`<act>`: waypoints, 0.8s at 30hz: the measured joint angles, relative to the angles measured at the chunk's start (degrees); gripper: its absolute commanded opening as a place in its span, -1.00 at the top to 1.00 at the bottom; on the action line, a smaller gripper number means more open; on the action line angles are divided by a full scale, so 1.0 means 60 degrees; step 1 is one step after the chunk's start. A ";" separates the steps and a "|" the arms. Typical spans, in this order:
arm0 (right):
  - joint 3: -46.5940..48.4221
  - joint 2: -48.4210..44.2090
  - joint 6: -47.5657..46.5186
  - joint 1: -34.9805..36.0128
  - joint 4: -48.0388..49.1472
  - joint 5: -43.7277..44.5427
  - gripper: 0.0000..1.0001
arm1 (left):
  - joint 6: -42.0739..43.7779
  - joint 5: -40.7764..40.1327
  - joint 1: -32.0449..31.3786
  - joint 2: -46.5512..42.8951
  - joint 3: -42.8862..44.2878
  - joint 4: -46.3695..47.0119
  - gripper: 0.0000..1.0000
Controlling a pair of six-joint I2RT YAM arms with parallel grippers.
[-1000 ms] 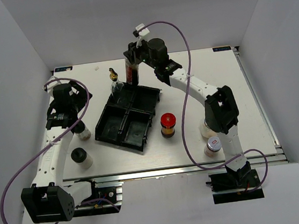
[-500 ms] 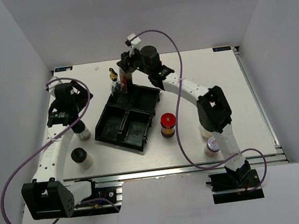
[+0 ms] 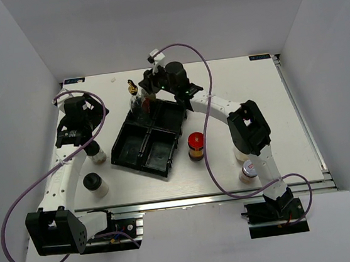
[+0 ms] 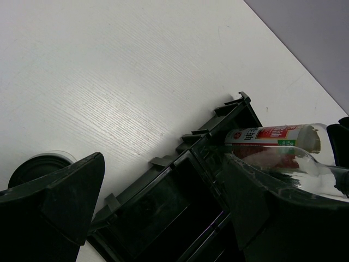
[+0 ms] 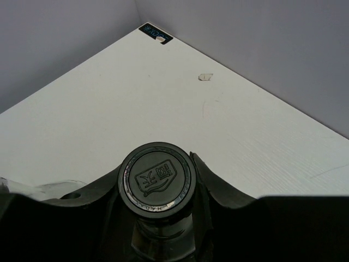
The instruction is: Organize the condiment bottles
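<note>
The tray (image 3: pixel 150 132) sits mid-desk (image 3: pixel 267 108) — a jar (image 3: pixel 196 144) just right of it. A bottle (image 3: pixel 95 184) stands front-left of it.

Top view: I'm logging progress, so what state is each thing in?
Right gripper: jaws shut on dark bottle.
Left gripper: jaws open, empty.
Gold-capped bottle: upright, unheld.
Red-lidded jar: upright on table.
Silver-lidded jar: upright on table.
Near white bottle: upright on table.
Tray: near compartments empty.

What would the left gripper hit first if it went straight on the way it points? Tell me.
Most likely the black tray: its near wall lies straight ahead of the left gripper, between the open fingers. Depth is unclear, so the white table could come first if the line slopes down.
</note>
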 measured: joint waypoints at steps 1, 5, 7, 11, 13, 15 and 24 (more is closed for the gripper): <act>-0.0036 0.0000 0.0000 0.0004 0.0051 -0.0018 0.41 | 0.0000 0.0000 0.0000 0.0000 0.0000 -0.0004 -0.96; -0.0142 -0.0007 0.0026 0.0004 0.0255 -0.0091 0.03 | 0.0000 0.0000 0.0000 0.0004 0.0000 -0.0004 -0.96; -0.0229 -0.0026 0.0087 0.0007 0.0353 -0.0182 -0.16 | 0.0000 0.0000 0.0000 0.0004 0.0000 -0.0004 -0.96; -0.0361 -0.0157 0.0197 0.0062 0.0528 -0.0321 -0.35 | 0.0000 0.0000 0.0000 0.0004 0.0000 0.0000 -0.96; -0.0448 -0.0331 0.0244 0.0080 0.0565 -0.0364 -0.37 | 0.0000 0.0004 0.0000 0.0004 0.0000 -0.0004 -0.96; -0.0448 -0.0484 0.0280 0.0117 0.0608 -0.0426 -0.39 | 0.0000 0.0004 0.0000 0.0004 0.0000 -0.0004 -0.96; -0.0521 -0.1180 0.0401 0.0127 0.0612 -0.0324 -0.51 | -0.0095 0.0000 0.0000 0.0004 0.0011 -0.0157 -0.96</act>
